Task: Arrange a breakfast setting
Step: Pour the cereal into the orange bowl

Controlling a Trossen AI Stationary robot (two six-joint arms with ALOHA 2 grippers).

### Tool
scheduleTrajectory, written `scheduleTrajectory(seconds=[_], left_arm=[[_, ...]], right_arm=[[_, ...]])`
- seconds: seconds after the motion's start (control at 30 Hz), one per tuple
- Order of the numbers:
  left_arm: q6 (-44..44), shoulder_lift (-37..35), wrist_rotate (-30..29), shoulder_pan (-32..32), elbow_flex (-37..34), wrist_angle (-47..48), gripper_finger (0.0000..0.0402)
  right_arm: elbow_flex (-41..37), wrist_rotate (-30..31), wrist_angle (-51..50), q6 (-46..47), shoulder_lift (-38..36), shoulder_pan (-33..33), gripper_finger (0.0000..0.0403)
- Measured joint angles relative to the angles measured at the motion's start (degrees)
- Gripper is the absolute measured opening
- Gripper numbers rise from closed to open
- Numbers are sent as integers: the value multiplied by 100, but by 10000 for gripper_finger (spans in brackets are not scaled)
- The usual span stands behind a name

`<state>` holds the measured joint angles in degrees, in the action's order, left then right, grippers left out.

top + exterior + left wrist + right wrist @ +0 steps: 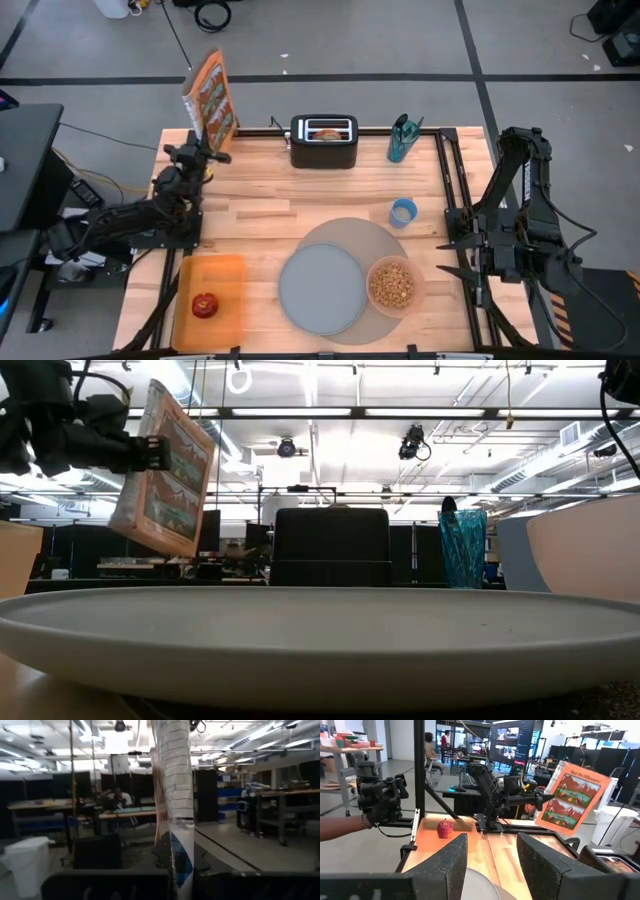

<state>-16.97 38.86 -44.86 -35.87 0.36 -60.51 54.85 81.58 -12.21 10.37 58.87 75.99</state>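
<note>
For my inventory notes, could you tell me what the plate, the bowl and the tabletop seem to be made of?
Plate: probably glazed ceramic or melamine, with a smooth, matte grey-blue face.
Bowl: likely plastic, as its pink wall lets light through around the cereal.
Tabletop: wood, showing pale joined planks with grain.

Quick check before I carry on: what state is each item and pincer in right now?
Cereal box: lifted, tilted, held by the left pincer.
Right pincer: open, empty.
Bowl: holds cereal.
Plate: bare, on mat.
Toaster: bagel in slot.
Apple: on orange tray.
</note>
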Motion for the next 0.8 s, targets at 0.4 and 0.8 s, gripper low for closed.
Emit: scheduleTrajectory(seconds=[0.4, 0.8], left_arm=[[-472, -1513, -748, 262, 2, 1631, 11], [-1013, -2099, -2501, 1759, 39, 2338, 11]], right_arm=[[0, 98, 7, 107, 0, -7, 178], [0, -3, -15, -3, 0, -169, 178]])
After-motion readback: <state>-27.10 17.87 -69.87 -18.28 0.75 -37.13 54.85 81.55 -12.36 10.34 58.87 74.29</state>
